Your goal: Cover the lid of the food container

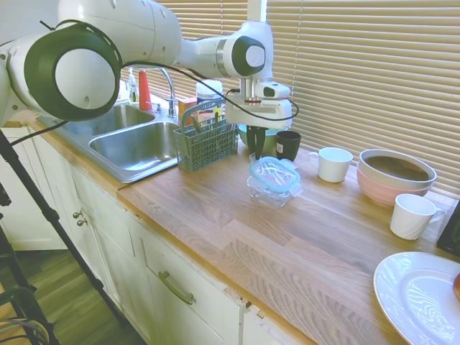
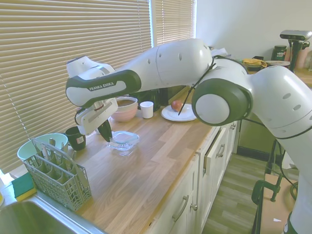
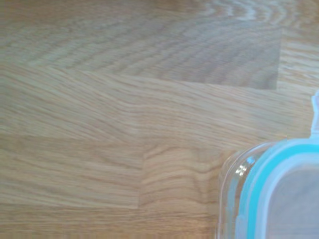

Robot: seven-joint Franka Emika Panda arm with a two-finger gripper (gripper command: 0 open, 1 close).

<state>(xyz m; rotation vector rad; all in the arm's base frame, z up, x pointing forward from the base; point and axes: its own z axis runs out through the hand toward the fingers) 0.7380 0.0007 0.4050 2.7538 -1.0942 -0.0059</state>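
Ext view 1 | lid [image 1: 274, 173] on food container [image 1: 272, 191] | end effector [image 1: 256, 152] state unclear | black mug [image 1: 288, 144] behind

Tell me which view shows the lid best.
The first exterior view: the lid shows whole, teal rim and tabs clear, sitting on the container. The second exterior view shows it small and pale, beside the gripper. The wrist view catches only one blurred corner.
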